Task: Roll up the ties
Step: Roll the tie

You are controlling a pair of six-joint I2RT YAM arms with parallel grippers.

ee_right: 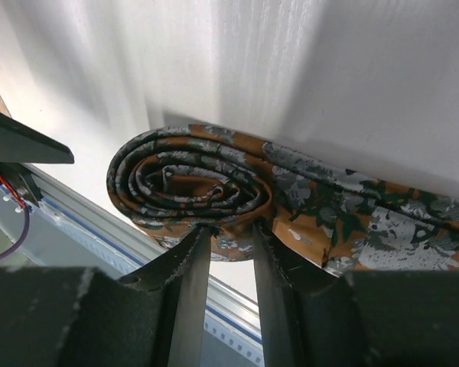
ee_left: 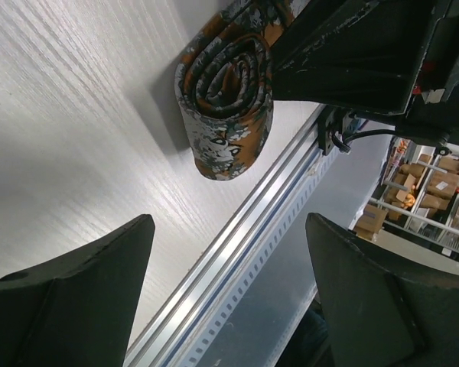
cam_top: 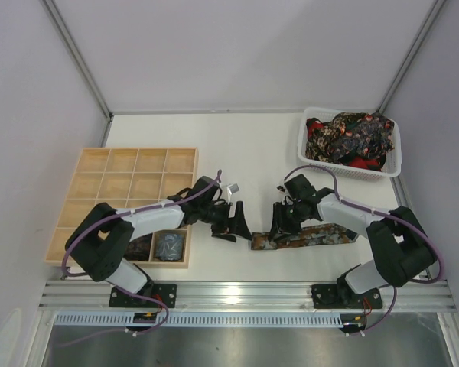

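Note:
A brown-orange tie with grey-green flowers (cam_top: 310, 235) lies flat near the table's front edge. Its left end is rolled into a coil (ee_right: 187, 183), which also shows in the left wrist view (ee_left: 226, 99). My right gripper (ee_right: 229, 229) is partly open at the near edge of the coil, not yet pinching it; in the top view it (cam_top: 280, 223) stands over the tie's left end. My left gripper (ee_left: 229, 222) is open and empty, just left of the coil in the top view (cam_top: 235, 223). More ties (cam_top: 350, 138) are heaped in the white basket.
The white mesh basket (cam_top: 306, 149) stands at the back right. The wooden grid tray (cam_top: 92, 183) lies at the left, with two dark coiled ties (cam_top: 168, 245) in its front cells. An aluminium rail (cam_top: 245, 294) runs along the table's front edge.

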